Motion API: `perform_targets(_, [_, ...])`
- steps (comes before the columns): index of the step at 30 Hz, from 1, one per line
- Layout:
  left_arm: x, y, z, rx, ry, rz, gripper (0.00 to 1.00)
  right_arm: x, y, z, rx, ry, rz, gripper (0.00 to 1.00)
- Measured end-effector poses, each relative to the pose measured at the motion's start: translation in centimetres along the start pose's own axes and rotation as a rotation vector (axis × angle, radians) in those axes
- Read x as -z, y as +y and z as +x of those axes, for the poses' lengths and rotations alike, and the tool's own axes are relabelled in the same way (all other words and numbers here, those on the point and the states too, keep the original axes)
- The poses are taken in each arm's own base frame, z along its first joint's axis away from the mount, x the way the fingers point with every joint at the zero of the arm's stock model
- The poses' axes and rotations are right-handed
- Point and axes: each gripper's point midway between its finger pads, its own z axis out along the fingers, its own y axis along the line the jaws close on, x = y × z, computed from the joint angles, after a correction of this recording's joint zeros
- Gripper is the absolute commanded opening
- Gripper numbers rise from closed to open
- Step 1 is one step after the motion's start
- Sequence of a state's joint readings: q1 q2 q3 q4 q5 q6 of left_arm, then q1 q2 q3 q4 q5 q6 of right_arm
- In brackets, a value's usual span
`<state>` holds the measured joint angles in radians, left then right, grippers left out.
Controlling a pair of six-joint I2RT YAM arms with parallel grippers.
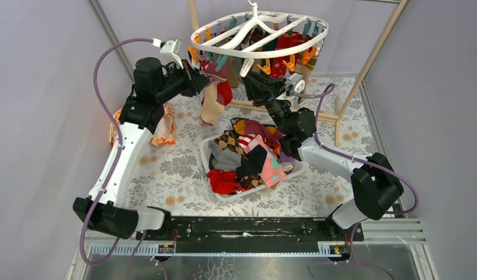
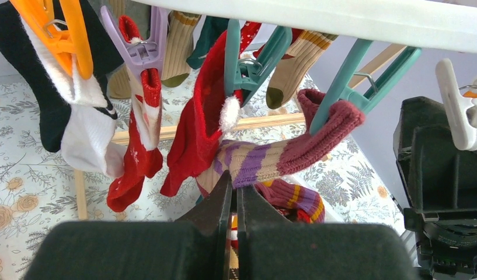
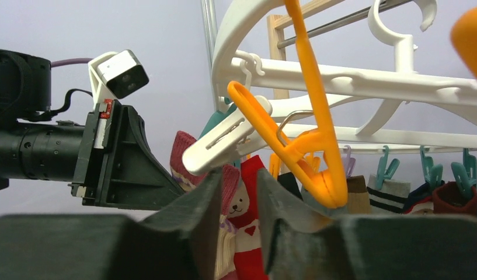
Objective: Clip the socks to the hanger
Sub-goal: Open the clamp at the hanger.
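The white oval hanger (image 1: 247, 53) hangs at the back with several socks clipped round it. My left gripper (image 2: 234, 184) is shut on a purple-and-tan striped sock (image 2: 271, 160). That sock's maroon cuff sits in the mouth of a teal clip (image 2: 347, 93). In the top view the left gripper (image 1: 204, 81) is under the hanger's left rim. My right gripper (image 3: 239, 178) is open just below a white clip (image 3: 224, 146) and holds nothing. A red bear sock (image 3: 247, 233) hangs behind its fingers. More loose socks (image 1: 250, 157) fill the basket.
The white basket (image 1: 208, 156) sits mid-table between the arms. An orange floral cloth (image 1: 164, 131) lies at the left. A wooden pole frame (image 1: 376, 58) stands behind and right of the hanger. An orange clip (image 3: 314, 157) hangs close over the right finger. The left arm (image 3: 107, 157) is nearby.
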<state>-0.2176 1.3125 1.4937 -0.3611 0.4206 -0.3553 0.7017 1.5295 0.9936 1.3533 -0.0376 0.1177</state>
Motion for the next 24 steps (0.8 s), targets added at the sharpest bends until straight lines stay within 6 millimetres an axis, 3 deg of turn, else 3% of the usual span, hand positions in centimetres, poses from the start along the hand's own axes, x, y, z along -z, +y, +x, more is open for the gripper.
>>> perform_targets(1, [0.01,0.04,-0.02,0.000,0.000,-0.001,0.00,-0.01,0.00,-0.08,-0.001,-0.003,0.001,0.43])
perform_targets(6, [0.03,0.11,-0.04,0.000,-0.001,-0.002,0.00,-0.04,0.00,-0.28,0.001,-0.010,0.002,0.40])
perform_targets(24, [0.23,0.10,-0.64,-0.003,-0.014,-0.005,0.00,0.02,0.74,-0.01,-0.011,0.002,-0.036,0.51])
